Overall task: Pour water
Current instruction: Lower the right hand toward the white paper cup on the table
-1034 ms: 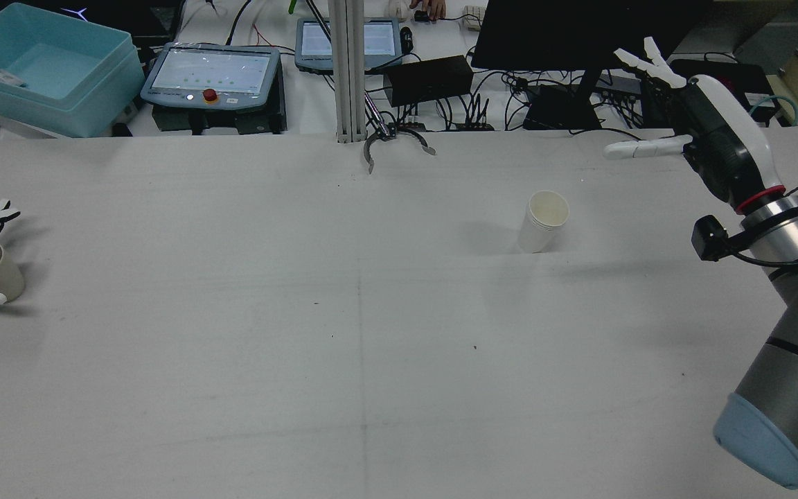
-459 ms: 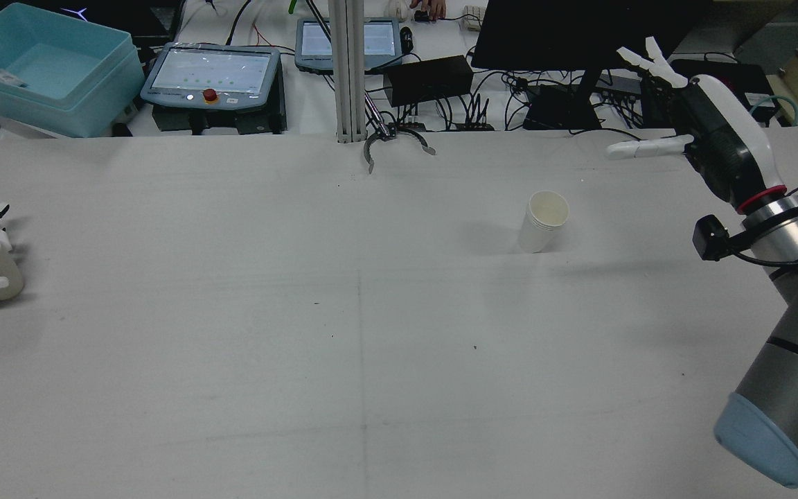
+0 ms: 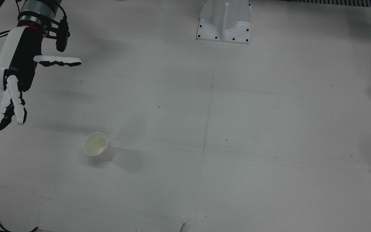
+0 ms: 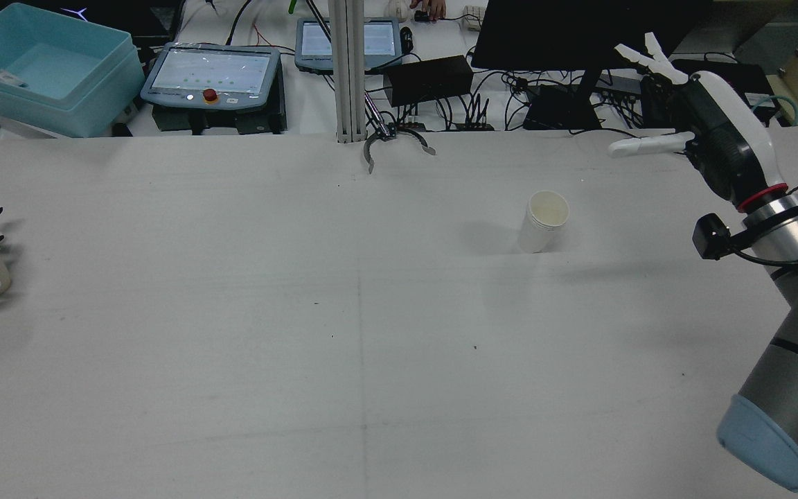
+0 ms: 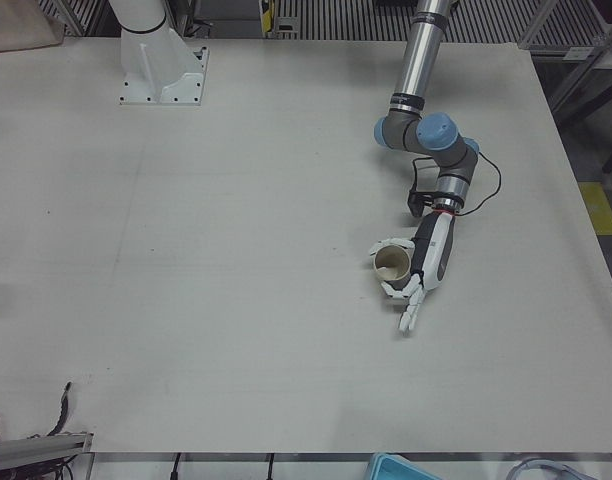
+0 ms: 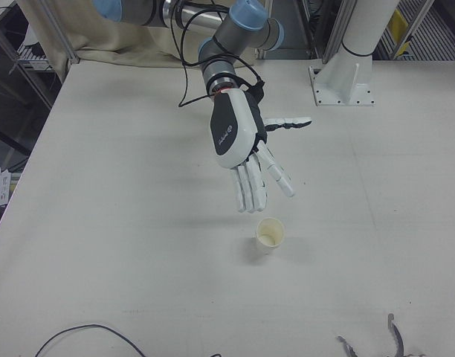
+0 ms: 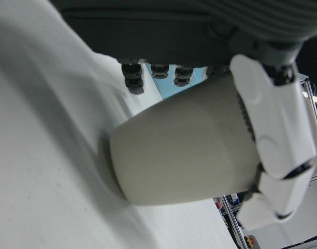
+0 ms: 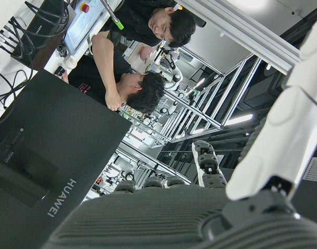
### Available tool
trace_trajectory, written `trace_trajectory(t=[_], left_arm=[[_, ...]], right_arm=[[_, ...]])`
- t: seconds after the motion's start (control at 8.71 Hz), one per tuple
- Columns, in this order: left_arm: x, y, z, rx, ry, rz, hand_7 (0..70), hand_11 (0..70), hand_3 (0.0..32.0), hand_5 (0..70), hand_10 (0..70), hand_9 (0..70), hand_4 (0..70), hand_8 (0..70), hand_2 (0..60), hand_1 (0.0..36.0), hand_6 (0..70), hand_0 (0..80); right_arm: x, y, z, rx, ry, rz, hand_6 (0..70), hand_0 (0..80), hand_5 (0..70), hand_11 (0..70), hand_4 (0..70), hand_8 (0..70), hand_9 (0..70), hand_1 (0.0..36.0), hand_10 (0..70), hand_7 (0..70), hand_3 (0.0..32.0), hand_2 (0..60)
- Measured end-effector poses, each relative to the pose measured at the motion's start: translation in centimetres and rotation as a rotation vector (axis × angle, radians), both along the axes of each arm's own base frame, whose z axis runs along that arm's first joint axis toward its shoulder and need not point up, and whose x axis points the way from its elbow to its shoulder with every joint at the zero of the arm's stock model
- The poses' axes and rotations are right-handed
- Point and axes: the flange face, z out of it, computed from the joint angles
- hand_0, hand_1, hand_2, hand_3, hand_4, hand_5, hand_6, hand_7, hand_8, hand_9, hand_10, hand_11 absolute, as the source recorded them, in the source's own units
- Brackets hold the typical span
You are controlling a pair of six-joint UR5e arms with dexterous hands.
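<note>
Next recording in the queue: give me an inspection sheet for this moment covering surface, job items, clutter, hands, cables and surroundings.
Surface: white table, faint seam lines, small dark specks; no spill seen.
Job's things: white paper cup upright, standing free on the right half; beige cup upright at the far left edge, base on the table.
Clutter: metal clamp-like tool at the far edge.
Hands: left hand curled round the beige cup; right hand open, fingers spread, in the air, apart from the paper cup.
Cables: thin black lead looping at the right wrist; cable tangle behind the table.
Surroundings: teal bin, two teach pendants, dark monitor, two people in the right hand view.
</note>
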Motion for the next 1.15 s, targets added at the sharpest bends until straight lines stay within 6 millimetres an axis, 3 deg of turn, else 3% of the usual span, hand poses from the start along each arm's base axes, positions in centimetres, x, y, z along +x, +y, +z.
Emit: trace_trajectory(t=[0.23,0.46,0.69,0.92,1.15], left_arm=[[-0.6,0.6,-1.3,-0.008,0.061,-0.004,8.6,10.8,0.0,70.0,5.4,3.2,28.6,1.9,60.0,36.0,3.1,48.5],[-0.8,0.8,-3.6,-0.004,0.099,-0.004,9.1,10.1,0.0,70.0,5.1,2.9,29.8,1.5,60.0,36.0,3.2,46.5],[-0.6,0.5,-6.9,-0.004,0.124,0.000,8.6,9.3,0.0,70.0,4.6,2.5,29.4,1.5,60.0,36.0,2.9,46.2],[-0.1,0.1,-9.9,-0.007,0.127,0.005,9.2,9.6,0.0,70.0,4.8,2.7,29.7,1.6,60.0,36.0,3.3,46.7],[0.2,0.0,-11.3,-0.013,0.122,0.007,9.5,9.8,0.0,70.0,4.8,2.9,30.3,1.7,60.0,36.0,3.6,47.3]], right_arm=[[0.0,0.0,-0.1,0.001,0.002,0.007,0.0,43.5,2.6,0.0,2.5,0.0,0.0,9.4,0.0,0.0,0.0,4.1],[-1.4,-0.9,1.7,-0.019,0.013,0.022,0.0,42.3,2.1,0.0,2.9,0.1,0.0,9.0,0.0,0.0,0.0,5.4],[-4.9,-3.2,6.3,-0.019,-0.006,0.042,0.0,43.8,1.9,0.0,0.0,0.0,0.0,10.1,0.0,0.0,0.0,4.9],[-8.9,-4.7,12.1,-0.028,-0.025,0.060,0.0,43.8,2.0,0.0,0.0,0.0,0.0,10.0,0.0,0.0,0.0,4.2],[-12.1,-5.1,16.7,-0.048,-0.009,0.040,0.0,42.0,2.7,0.0,0.0,0.0,0.0,9.5,0.0,0.0,0.0,4.8]])
